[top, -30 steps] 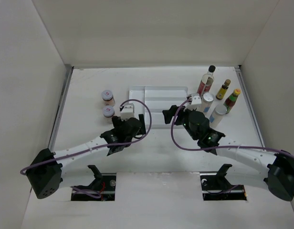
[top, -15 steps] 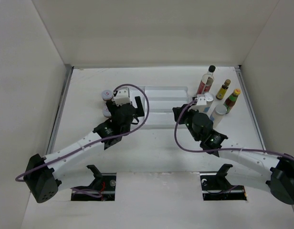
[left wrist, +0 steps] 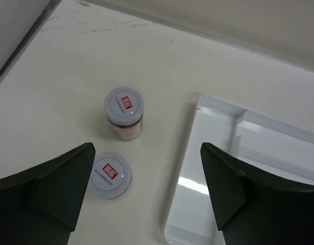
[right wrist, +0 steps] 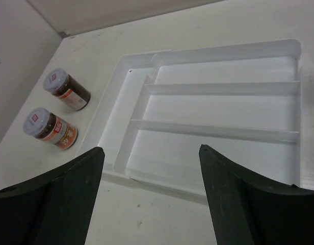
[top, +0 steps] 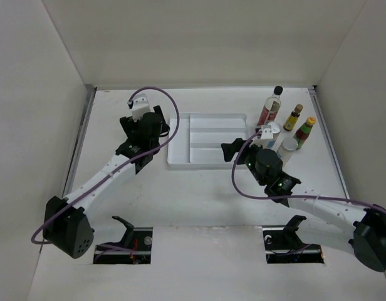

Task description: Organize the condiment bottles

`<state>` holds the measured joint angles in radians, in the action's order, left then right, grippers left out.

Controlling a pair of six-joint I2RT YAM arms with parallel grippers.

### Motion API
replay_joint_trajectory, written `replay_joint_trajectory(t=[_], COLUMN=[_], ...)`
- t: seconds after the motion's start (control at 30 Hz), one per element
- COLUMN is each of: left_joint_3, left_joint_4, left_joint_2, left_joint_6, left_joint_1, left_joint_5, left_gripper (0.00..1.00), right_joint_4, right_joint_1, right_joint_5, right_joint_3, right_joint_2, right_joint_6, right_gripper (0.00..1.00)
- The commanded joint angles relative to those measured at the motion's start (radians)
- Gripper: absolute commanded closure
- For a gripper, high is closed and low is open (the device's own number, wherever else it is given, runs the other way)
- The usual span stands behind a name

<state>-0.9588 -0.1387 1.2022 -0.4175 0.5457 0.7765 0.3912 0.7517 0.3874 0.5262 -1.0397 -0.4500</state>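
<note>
Two short silver-lidded jars stand left of the white tray: the far jar (left wrist: 124, 109) (right wrist: 66, 90) and the near jar (left wrist: 112, 174) (right wrist: 48, 127). My left gripper (top: 145, 125) (left wrist: 147, 196) hangs open and empty above them and hides them in the top view. On the right stand the tall black-capped bottle (top: 271, 105), two yellow-capped sauce bottles (top: 294, 117) (top: 304, 132) and two white-lidded shakers (top: 272, 130) (top: 288, 147). My right gripper (top: 239, 146) (right wrist: 152, 153) is open and empty at the tray's near right side, facing across it.
The white divided tray (top: 180, 160) (left wrist: 198, 168) (right wrist: 138, 102) lies in the middle with its compartments holding nothing. White walls close the table on the left, right and back. A purple cable loops over each arm.
My left gripper has swung from the tray's near left corner to the far left, over the two jars. My right gripper has barely moved, still beside the tray.
</note>
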Motion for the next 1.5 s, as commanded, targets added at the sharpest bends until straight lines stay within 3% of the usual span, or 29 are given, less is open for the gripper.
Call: replay_joint_trajectory(t=[0.0, 0.27, 0.8, 0.9, 1.03, 1.1, 1.27, 1.47], left_joint_3=[0.012, 0.077, 0.153, 0.16, 0.161, 0.149, 0.033, -0.179], left_joint_4=[-0.068, -0.035, 0.025, 0.042, 0.067, 0.065, 0.065, 0.16], left_joint_2=[0.056, 0.135, 0.24, 0.24, 0.212, 0.147, 0.026, 0.238], left_joint_6=[-0.039, -0.096, -0.188, -0.191, -0.191, -0.182, -0.127, -0.098], left_joint_1=[-0.06, -0.163, -0.198, -0.2, -0.192, -0.166, -0.056, 0.006], left_joint_5=[-0.02, -0.109, -0.155, -0.157, -0.161, -0.145, -0.091, -0.127], left_gripper=[0.14, 0.14, 0.19, 0.29, 0.56, 0.64, 0.67, 0.66], right_joint_4=[0.087, 0.087, 0.087, 0.086, 0.092, 0.095, 0.104, 0.112], right_joint_1=[-0.007, -0.013, -0.01, -0.012, -0.01, -0.013, -0.016, -0.027], right_joint_5=[-0.048, -0.061, -0.064, -0.064, -0.061, -0.064, -0.059, -0.059], right_joint_3=[-0.003, -0.006, -0.002, 0.0, -0.003, -0.006, -0.026, -0.032], right_joint_2=[0.02, 0.021, 0.012, -0.002, 0.003, 0.009, 0.056, 0.056], right_joint_6=[-0.01, -0.01, -0.007, -0.007, -0.003, -0.007, -0.01, -0.012], right_gripper=[0.18, 0.17, 0.16, 0.17, 0.17, 0.17, 0.17, 0.17])
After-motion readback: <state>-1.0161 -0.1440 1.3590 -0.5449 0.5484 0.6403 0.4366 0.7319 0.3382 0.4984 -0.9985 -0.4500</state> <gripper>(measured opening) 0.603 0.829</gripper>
